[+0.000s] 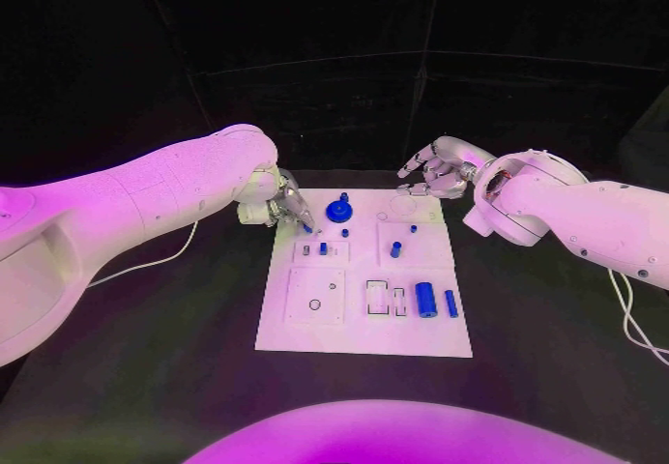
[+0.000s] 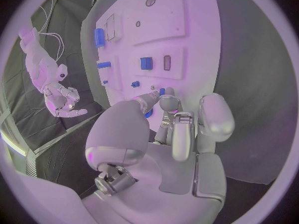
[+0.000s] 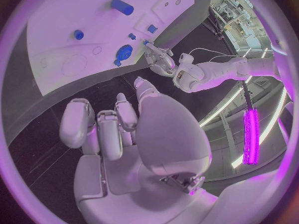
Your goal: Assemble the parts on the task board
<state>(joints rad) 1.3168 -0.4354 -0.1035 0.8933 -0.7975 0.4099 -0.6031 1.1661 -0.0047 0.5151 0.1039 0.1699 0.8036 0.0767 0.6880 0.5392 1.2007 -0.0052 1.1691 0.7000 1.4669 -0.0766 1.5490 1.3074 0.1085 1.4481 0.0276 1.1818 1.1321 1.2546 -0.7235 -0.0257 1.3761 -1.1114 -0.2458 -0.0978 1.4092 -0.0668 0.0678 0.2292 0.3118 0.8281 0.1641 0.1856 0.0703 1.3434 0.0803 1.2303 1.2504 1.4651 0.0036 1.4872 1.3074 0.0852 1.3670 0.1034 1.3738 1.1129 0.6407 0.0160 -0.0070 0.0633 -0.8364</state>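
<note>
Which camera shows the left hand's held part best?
The head view: the left hand pinches a small blue part over the task board. In the left wrist view its fingers mostly hide it; the right wrist view shows it tiny.

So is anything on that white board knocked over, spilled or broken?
Nothing stands out. The task board lies flat and square on the table, and the blue parts, such as the large cylinder, sit tidily on it. The left hand pinches a small blue part; the right hand hovers open.

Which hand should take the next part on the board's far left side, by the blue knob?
Left. The left hand already has fingertips low over the task board beside the blue knob; the right hand hovers past the far edge.
</note>
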